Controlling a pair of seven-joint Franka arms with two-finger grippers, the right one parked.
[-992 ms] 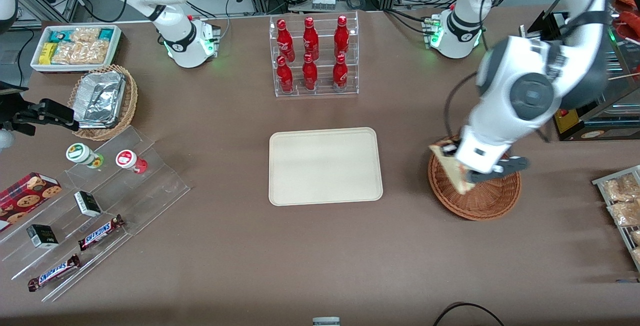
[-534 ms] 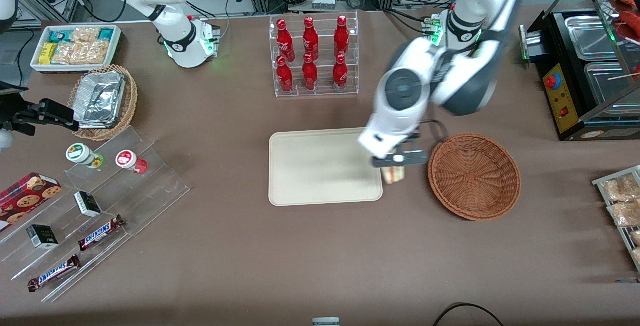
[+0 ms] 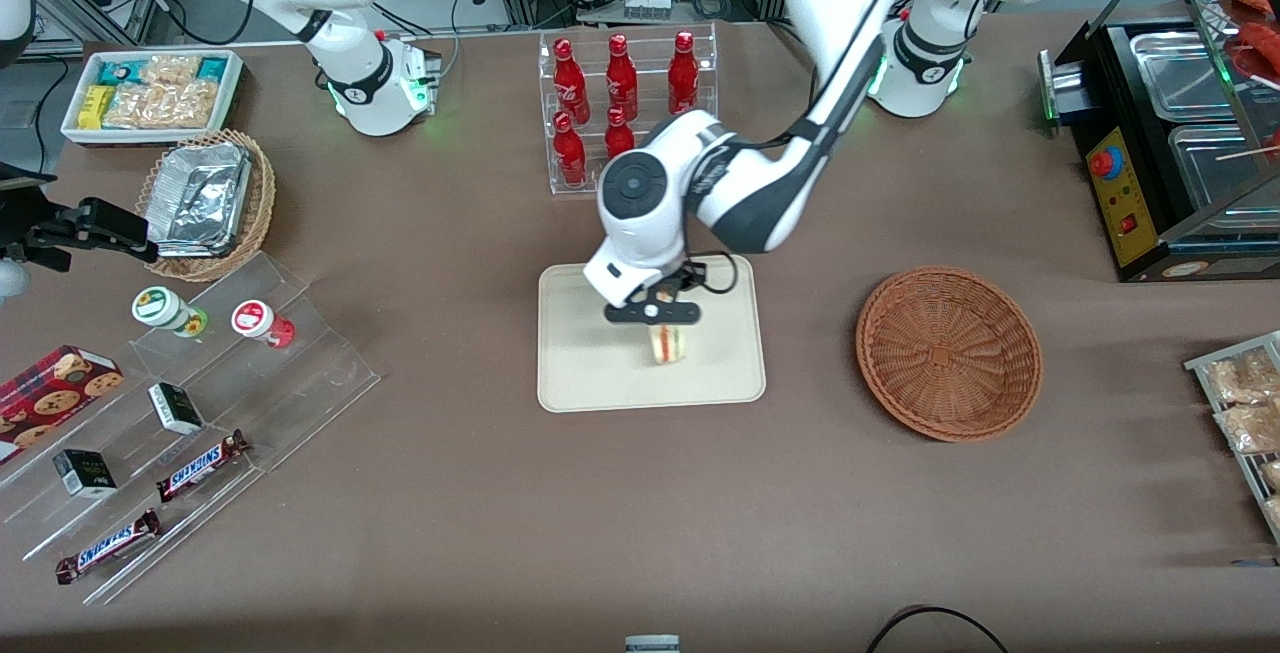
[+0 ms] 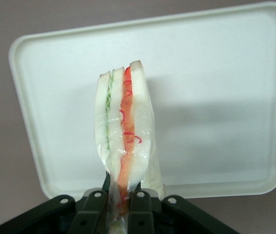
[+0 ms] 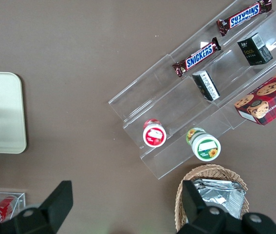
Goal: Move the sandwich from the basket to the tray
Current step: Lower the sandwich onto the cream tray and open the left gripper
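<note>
Sandwich [image 3: 667, 344]: small triangular wedge of pale white bread in clear wrap, red-orange and green filling layers visible at cut edge [image 4: 123, 141]. Held by the black two-finger gripper [image 3: 652, 314] of the left arm; fingers [image 4: 95, 207] closed on one end of the wedge, one per side, wedge pinched between them. In wrist view the wedge extends away from the fingers [image 4: 138, 207] over the tray, cut edge facing the camera.

Location: sandwich is above the flat cream-beige rectangular tray [image 3: 580, 373] w/ rounded corners and low raised rim, over the tray's half nearer the working arm's end of the table. Contact w/ tray surface: cannot tell. Wrist view shows the tray [image 4: 215, 97] bare around the wedge, w/ a soft shadow on it beside the sandwich.

Round, shallow, reddish-brown woven wicker basket [image 3: 948, 353] sits on the brown table [image 3: 600, 513] toward the working arm's end, well apart from the tray; nothing in it.

Clear acrylic rack of red bottles [image 3: 620, 113] stands farther from the front camera than the tray, partly covered by the arm.

Toward the parked arm's end: lighter tan wicker basket w/ crumpled foil [image 3: 205, 201], white bin of snack packets [image 3: 150, 93], and clear stepped display [image 3: 190, 413] carrying two chocolate bars, small dark boxes, two capped jars and a red cookie box.
</note>
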